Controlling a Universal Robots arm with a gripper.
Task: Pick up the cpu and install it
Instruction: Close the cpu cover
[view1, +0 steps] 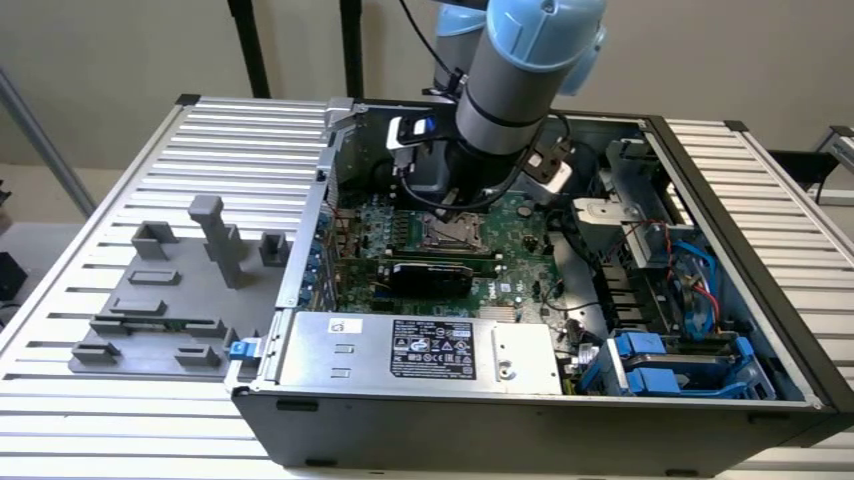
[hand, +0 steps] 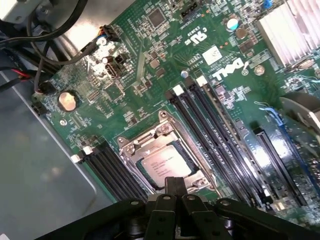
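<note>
Claw (hand: 172, 192) of black metal, fingers pressed together and clenched on nothing that I can see, hangs directly over the small flat square cpu (hand: 165, 165) with its pale silver top plate. That chip lies flat inside the dark square socket with a metal frame (hand: 162, 155), touching or just short of the fingertips, I judge. Black memory slots (hand: 210, 130) run in long rows on both sides of the socket, close by. In the exterior view the arm reaches down into the open grey computer case (view1: 534, 420), well apart from the grey plastic tray with upright blocks (view1: 174, 290)
</note>
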